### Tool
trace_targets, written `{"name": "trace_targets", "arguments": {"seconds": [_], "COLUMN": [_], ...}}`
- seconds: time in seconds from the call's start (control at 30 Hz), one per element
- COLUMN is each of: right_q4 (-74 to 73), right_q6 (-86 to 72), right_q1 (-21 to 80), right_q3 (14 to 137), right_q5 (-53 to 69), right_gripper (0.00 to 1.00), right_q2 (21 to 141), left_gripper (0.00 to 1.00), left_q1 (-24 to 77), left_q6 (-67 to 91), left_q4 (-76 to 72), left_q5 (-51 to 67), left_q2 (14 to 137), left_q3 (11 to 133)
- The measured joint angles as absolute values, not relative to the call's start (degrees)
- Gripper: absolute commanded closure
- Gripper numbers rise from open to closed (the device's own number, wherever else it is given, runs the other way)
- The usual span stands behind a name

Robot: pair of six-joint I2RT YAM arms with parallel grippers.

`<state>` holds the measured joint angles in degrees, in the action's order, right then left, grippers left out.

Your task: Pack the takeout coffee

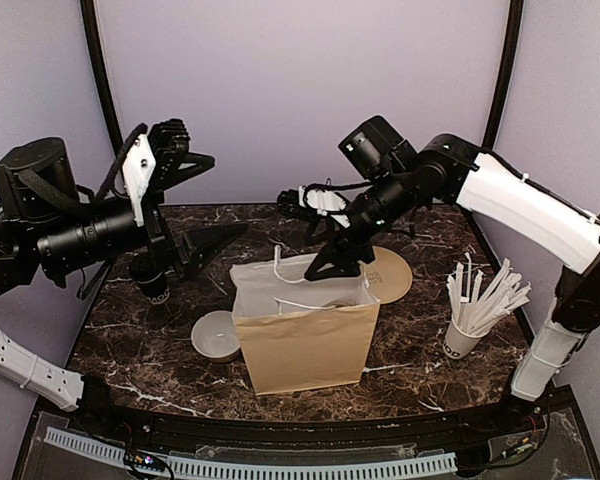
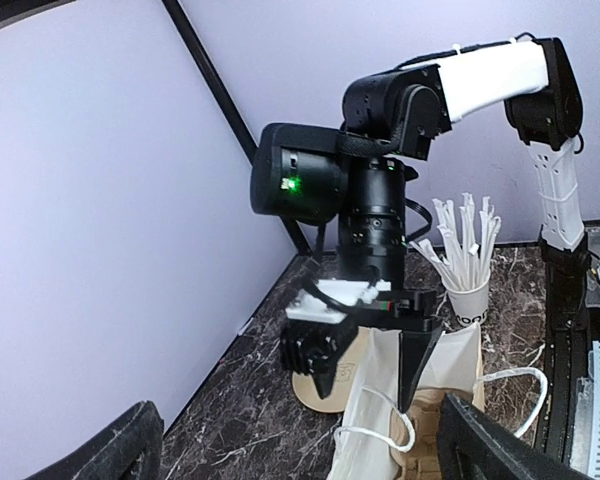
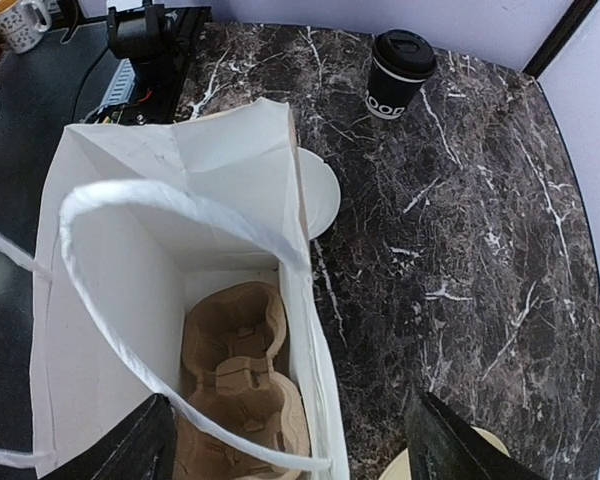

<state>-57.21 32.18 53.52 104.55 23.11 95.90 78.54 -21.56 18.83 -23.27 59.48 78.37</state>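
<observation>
"So where's the takeout coffee point(image 3: 400, 72)?"
"Lidded, near the left edge of the table point(image 3: 480, 250), bare marble around. My right gripper point(image 3: 295, 455) gapes over the open bag point(image 3: 230, 170); left gripper point(image 2: 300, 445) gapes too, empty."

I work in a robot test cell dressed up as a café counter. Plain lilac panels point(image 1: 280, 90) on black posts point(image 1: 102, 75) wall in my dark marble-look bench point(image 1: 430, 345), and a slotted cable duct point(image 1: 280, 467) runs along its near edge. The props: a paper bag point(image 1: 305, 345), a cup of straws point(image 1: 475, 320), a lidded takeout coffee point(image 3: 398, 72).
</observation>
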Motion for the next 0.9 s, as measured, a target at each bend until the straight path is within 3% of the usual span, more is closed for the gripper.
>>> {"name": "trace_targets", "arguments": {"seconds": [0.13, 0.17, 0.23, 0.33, 0.37, 0.47, 0.67, 0.8, 0.9], "right_q4": [-57.54, -57.39, -57.10, -56.58, -56.62, -57.08, -59.42, -61.89, -62.89], "right_q6": [31.48, 31.31, 31.00, 30.48, 30.65, 31.16, 33.54, 37.80, 38.50], "right_q1": [54.57, 54.28, 53.54, 52.69, 52.40, 52.12, 51.79, 52.38, 54.57], "right_q3": [108.62, 109.47, 110.59, 111.55, 111.66, 111.66, 110.32, 106.50, 105.89], "right_q5": [21.63, 21.26, 20.56, 19.55, 19.29, 18.13, 18.28, 21.21, 22.20], "right_gripper": [0.92, 1.00, 0.99, 0.63, 0.55, 0.42, 0.03, 0.02, 0.11], "right_q2": [98.63, 98.85, 98.78, 98.65, 98.65, 98.48, 94.08, 87.13, 85.41], "left_gripper": [0.02, 0.02, 0.02, 0.02, 0.02, 0.02, 0.02, 0.02, 0.02], "left_q1": [78.54, 78.54, 78.54, 78.54, 78.54, 78.54, 78.54, 78.54, 78.54], "left_q6": [-21.65, -21.65, -21.63, -21.65, -21.65, -21.67, -21.89, -22.33, -22.65], "left_q4": [15.94, 15.46, 14.52, 13.74, 13.61, 13.45, 13.34, 13.23, 12.86], "left_q5": [-25.26, -25.58, -25.98, -26.33, -26.44, -26.68, -27.53, -28.03, -28.18], "left_q2": [56.84, 56.38, 55.70, 55.44, 55.46, 55.55, 55.57, 55.57, 55.70], "left_q3": [76.84, 76.53, 75.77, 74.65, 74.32, 73.60, 73.54, 73.30, 73.01]}}
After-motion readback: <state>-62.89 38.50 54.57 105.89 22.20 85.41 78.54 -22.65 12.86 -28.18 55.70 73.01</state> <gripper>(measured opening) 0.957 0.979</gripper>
